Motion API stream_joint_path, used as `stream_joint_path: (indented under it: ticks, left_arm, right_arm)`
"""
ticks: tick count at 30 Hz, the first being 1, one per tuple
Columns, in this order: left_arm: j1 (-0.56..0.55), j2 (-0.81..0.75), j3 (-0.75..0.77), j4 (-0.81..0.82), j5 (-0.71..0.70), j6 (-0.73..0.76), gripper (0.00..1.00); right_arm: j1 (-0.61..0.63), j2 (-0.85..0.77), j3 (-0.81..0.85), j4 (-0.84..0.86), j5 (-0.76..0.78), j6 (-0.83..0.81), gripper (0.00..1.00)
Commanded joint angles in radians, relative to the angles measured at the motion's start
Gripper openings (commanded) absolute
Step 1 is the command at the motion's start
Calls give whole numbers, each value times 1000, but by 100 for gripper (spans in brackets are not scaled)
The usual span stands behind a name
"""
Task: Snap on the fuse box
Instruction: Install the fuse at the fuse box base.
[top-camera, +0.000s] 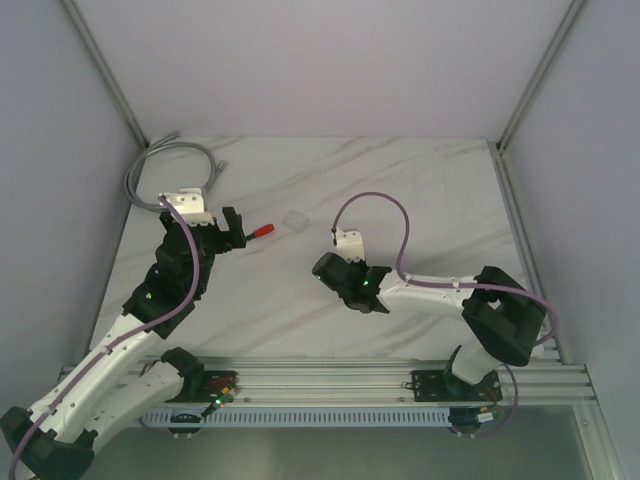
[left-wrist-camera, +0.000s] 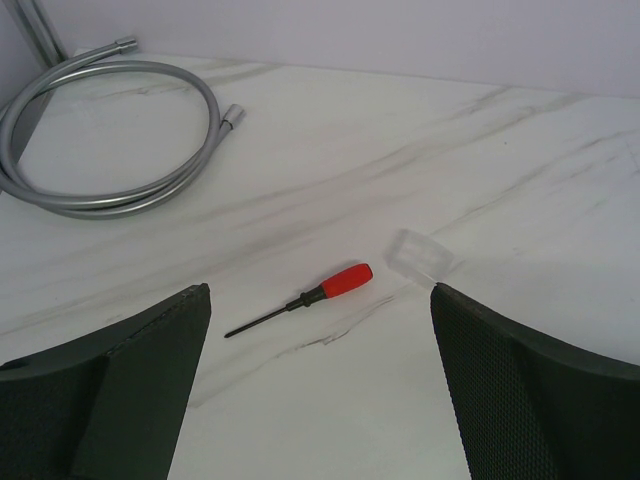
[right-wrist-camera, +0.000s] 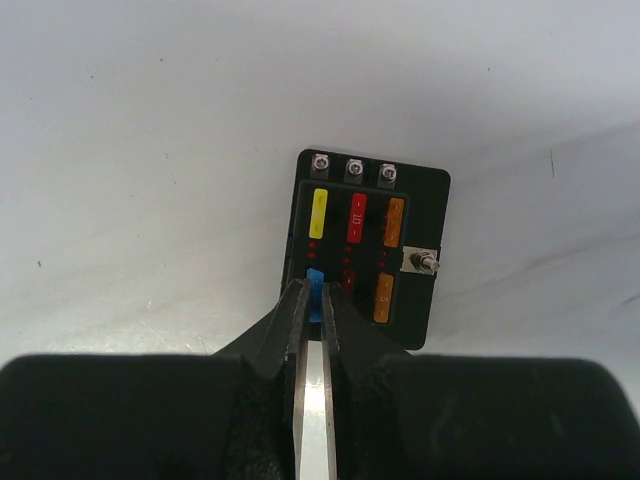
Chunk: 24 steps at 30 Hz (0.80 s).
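The fuse box (right-wrist-camera: 420, 215), a flat black square block, lies on the white marble table just ahead of my right gripper (right-wrist-camera: 316, 293). It holds yellow, red and orange fuses, with three screws along its far edge. My right gripper is shut on a blue fuse (right-wrist-camera: 315, 276) that sits in the box's near left slot. In the top view the right gripper (top-camera: 346, 272) hides the box. My left gripper (left-wrist-camera: 320, 298) stands wide open above the table with nothing between its fingers. A small clear square cover (left-wrist-camera: 418, 253) lies just beyond its right finger.
A red-handled screwdriver (left-wrist-camera: 320, 292) lies on the table below and ahead of the left fingers' tips. A coiled grey metal hose (left-wrist-camera: 110, 140) rests at the far left corner. The enclosure's walls and metal frame posts ring the table (top-camera: 420, 200).
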Motion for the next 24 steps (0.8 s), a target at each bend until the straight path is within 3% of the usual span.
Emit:
stream_joint_path:
  ticks: [1,5,16,24]
  left_arm:
    - [4,-15,-8,-6,2,-7,100]
    - [4,-15,-8,-6,2,-8,100]
    - [4,-15,-9,-6,7,-10,100]
    - [4,-14,-11,-6,8,-11,100]
  right_arm:
    - [7,17,26,-14,30,35,0]
    - [6,34,34,-26,26,43,0]
    - [7,51,70,-82,1,102,21]
    - [7,45,92,-85,-20,98,26]
